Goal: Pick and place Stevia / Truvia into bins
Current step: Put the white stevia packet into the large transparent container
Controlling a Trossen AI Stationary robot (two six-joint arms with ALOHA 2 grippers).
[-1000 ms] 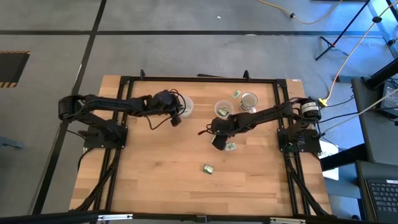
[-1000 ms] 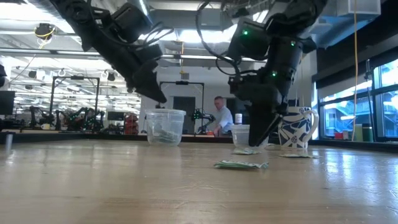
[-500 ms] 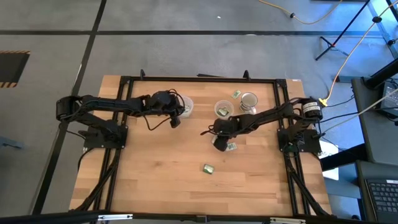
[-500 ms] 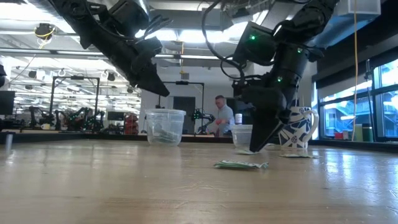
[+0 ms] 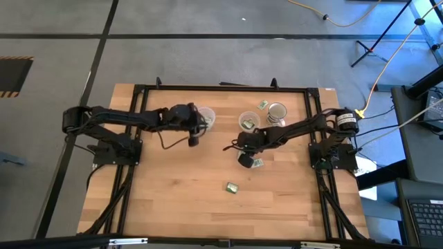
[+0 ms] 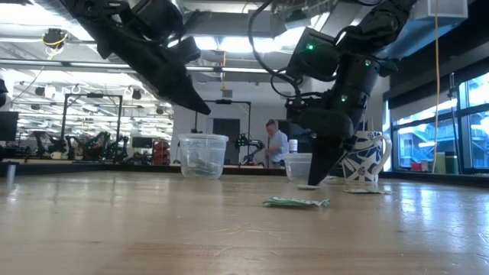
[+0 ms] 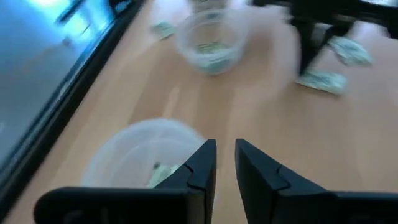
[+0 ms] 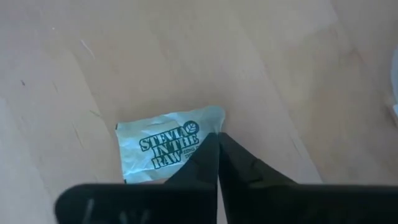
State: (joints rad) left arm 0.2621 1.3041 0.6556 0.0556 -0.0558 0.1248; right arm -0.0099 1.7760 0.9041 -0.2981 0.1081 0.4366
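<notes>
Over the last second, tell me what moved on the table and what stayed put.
The right gripper has come down, its fingers closing on the edge of the green-and-white Stevia sachet lying on the wooden table. The left gripper, nearly shut and empty, drifted slightly beside the clear plastic cup. The other sachets, the second cup and the patterned mug stayed where they were.

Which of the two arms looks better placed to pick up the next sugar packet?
The right. Its gripper is down on a packet on the table, fingers closed. The left gripper hangs beside its cup, away from loose packets.
</notes>
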